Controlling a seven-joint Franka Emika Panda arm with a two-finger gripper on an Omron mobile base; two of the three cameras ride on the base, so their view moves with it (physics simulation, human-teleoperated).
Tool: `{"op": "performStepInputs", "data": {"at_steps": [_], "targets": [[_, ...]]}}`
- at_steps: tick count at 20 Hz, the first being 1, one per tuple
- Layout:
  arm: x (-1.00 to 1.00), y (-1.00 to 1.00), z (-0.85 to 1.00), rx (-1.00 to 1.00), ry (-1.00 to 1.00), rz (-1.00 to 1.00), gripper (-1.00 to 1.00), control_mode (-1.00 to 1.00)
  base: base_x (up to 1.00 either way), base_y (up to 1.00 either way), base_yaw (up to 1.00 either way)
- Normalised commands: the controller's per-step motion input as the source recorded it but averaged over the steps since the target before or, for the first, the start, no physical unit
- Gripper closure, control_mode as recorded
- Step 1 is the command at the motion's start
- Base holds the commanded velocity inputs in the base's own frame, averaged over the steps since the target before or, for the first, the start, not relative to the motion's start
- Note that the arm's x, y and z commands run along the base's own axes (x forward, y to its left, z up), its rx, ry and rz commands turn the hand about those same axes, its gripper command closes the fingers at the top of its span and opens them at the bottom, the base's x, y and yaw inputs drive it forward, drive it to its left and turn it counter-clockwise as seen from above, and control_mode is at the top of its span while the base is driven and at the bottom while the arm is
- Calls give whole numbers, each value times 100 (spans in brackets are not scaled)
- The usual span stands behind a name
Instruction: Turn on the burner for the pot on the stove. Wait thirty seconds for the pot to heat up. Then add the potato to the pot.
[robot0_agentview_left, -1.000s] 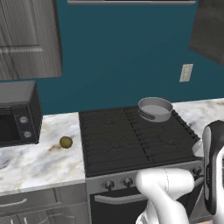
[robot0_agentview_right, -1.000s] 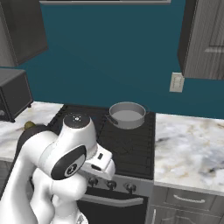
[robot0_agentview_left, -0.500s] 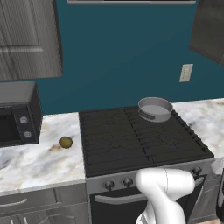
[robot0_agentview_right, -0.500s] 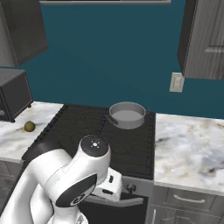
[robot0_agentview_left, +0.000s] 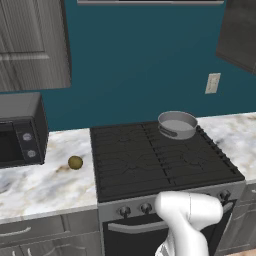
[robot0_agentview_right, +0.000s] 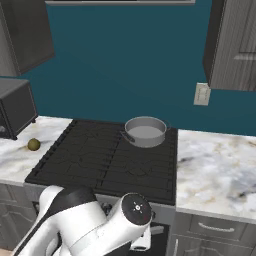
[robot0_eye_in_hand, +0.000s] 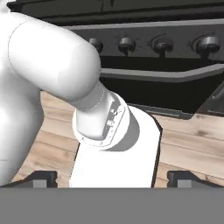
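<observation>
a: where's the gripper (robot0_eye_in_hand: 112, 177)?
b: low in the hand view, fingers spread wide apart, holding nothing, pointing down at the floor in front of the stove (robot0_eye_in_hand: 166, 48).
a: and the pot (robot0_agentview_left: 177, 124)?
b: upper right of the left base view, on a rear burner. the potato (robot0_agentview_left: 75, 162) lies on the counter (robot0_agentview_left: 45, 182), centre left, well apart from both.

1. My pot (robot0_agentview_left: 177, 124), wide, shallow, grey and empty, sits upright on the back right burner.
2. My stove (robot0_agentview_left: 160, 162) is black, with knobs along its grey front.
3. My potato (robot0_agentview_left: 75, 162) lies on the marble counter left of the stove.
</observation>
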Motion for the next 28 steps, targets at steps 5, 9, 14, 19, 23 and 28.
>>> {"op": "performStepInputs", "data": {"at_steps": [5,9,14,19,23,28], "targets": [[-31,0,-55,-1,-19,21,-100,-100,0,0,0],[-30,0,-45,-1,-19,20,-100,-100,0,0,0],[-33,0,-47,-1,-24,16,-100,-100,0,0,0],[-30,2,-57,-1,-34,7,-100,-100,0,0,0],[-18,6,-62,0,-29,0,-100,-100,0,0,0],[-1,20,-52,-1,-24,-11,-100,-100,0,0,0]]}}
